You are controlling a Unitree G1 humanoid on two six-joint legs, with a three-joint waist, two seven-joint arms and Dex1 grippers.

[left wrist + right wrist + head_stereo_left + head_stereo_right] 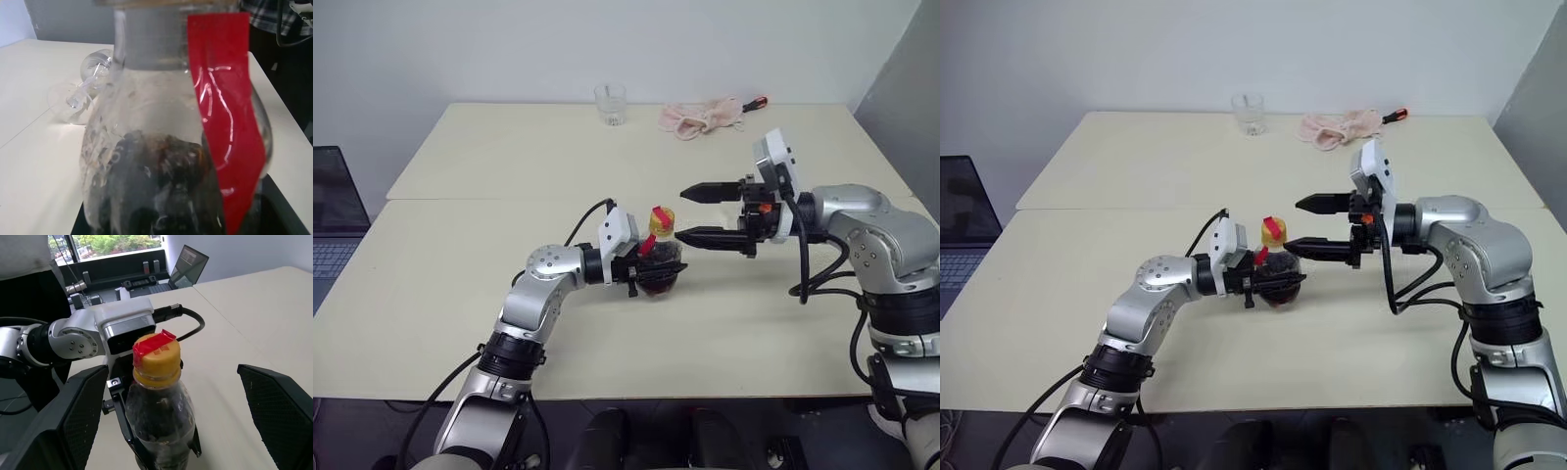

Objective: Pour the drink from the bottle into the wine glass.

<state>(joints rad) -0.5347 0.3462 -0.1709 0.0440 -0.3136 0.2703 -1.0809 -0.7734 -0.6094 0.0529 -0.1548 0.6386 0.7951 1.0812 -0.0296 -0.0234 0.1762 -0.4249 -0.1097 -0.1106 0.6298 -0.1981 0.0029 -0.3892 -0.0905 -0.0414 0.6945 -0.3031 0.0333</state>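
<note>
My left gripper [651,272] is shut on the bottle [658,262] and holds it upright just above the middle of the table. The bottle's yellow cap [661,221] with its red strip is on. The dark drink [156,191] fills the lower body, under the red label [225,122]. Level with the cap and just to its right, my right gripper [680,213] stands open with its fingers pointing left and nothing between them. In the right wrist view the bottle [159,406] stands between the two spread fingers [73,421]. The wine glass is behind the bottle in the left wrist view.
At the table's back edge stand a clear tumbler [610,104], a pink cloth [700,117] and a red-handled tool [756,101]. A laptop [333,215] sits off the left side. A clear glassy shape [85,88] shows beside the bottle; it is the wine glass.
</note>
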